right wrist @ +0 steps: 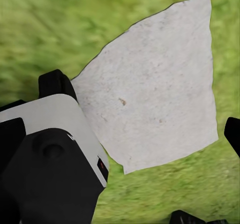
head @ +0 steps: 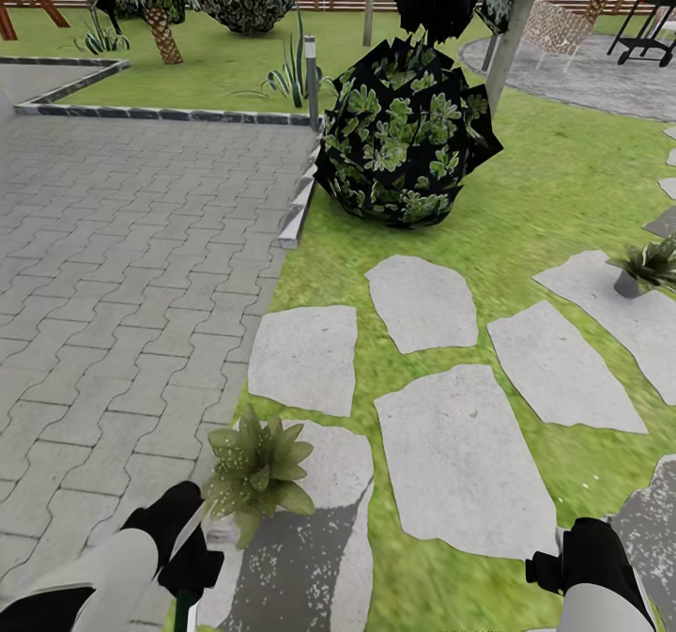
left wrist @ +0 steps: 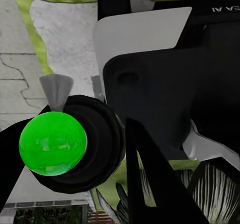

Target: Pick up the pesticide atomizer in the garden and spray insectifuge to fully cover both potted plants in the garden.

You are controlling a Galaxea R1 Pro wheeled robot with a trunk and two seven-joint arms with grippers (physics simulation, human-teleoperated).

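Near potted plant (head: pixel 255 470) sat at 7 o'clock on a stepping stone (head: pixel 310 538), just beside the left gripper (head: pixel 188 557). Second plant (head: pixel 648 270) lay at 3 o'clock; a dark bush (head: pixel 404 134) stood at 12. Left wrist view showed the green bottle (left wrist: pixel 52 143) end-on, apparently held; jaw gap unclear. Right gripper (head: pixel 563 571) hung over grass and stone (right wrist: pixel 160 89); grip state not discernible.

Both arms wear smooth white shells over matte black joints, the left arm (head: pixel 113 566) ending in a black wrist, the right arm (head: pixel 601 580) in a black block, while the wrist views show a white panel on a rounded black housing with mirrored lettering.
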